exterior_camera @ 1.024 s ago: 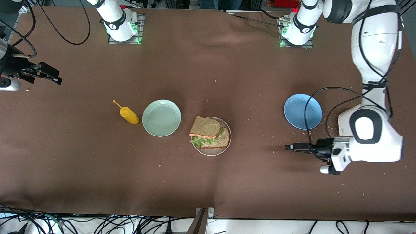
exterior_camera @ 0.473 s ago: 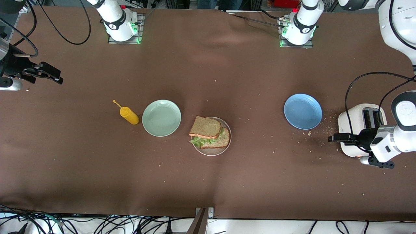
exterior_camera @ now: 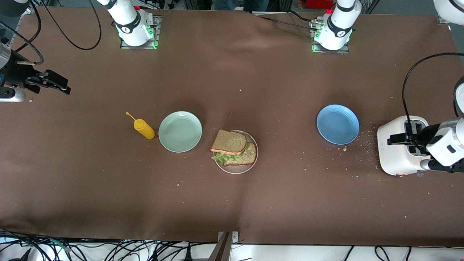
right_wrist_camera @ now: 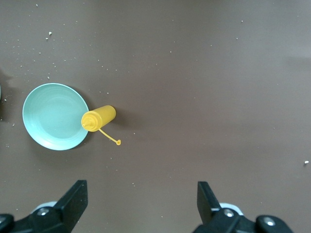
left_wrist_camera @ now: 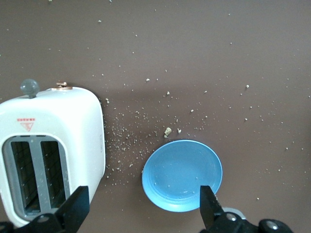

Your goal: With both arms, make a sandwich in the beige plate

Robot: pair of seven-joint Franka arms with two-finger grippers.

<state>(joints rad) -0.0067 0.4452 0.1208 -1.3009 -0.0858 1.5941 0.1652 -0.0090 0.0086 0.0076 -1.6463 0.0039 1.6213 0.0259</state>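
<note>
The sandwich (exterior_camera: pixel 233 148) sits finished on the beige plate (exterior_camera: pixel 239 169), and I take that plate as my landmark. The top slice lies askew, so the lower slice and a ruffle of lettuce show on the side nearer the front camera; most of the plate is covered, and only its rim shows there. Neither of my wrist cameras sees the sandwich, though the right one catches a sliver of the plate's rim.

My left gripper (exterior_camera: pixel 398 139) hangs over the white toaster (exterior_camera: pixel 395 152), well away from the plate toward the left arm's end of the table. Its fingers (left_wrist_camera: pixel 75 208) are spread wide with nothing between them. From the front my left hand is cut off by the frame edge and hides part of the toaster's slots. My left wrist view shows both slots, but they are too dark for me to see inside. The blue plate (exterior_camera: pixel 338 124) lies bare between the toaster and the beige plate, with crumbs (left_wrist_camera: pixel 167 131) scattered beside it.

My right gripper (exterior_camera: pixel 54 82) waits well away from the plate, over bare cloth at the right arm's end of the table, fingers (right_wrist_camera: pixel 73 196) released and empty. The arm itself runs out of the picture. The mint-green plate (exterior_camera: pixel 180 131) lies just beside the beige plate on that side, apart from it, and the yellow squeeze bottle (exterior_camera: pixel 144 129) lies tipped over next to it. Whether bottle and green plate touch, I cannot tell.
</note>
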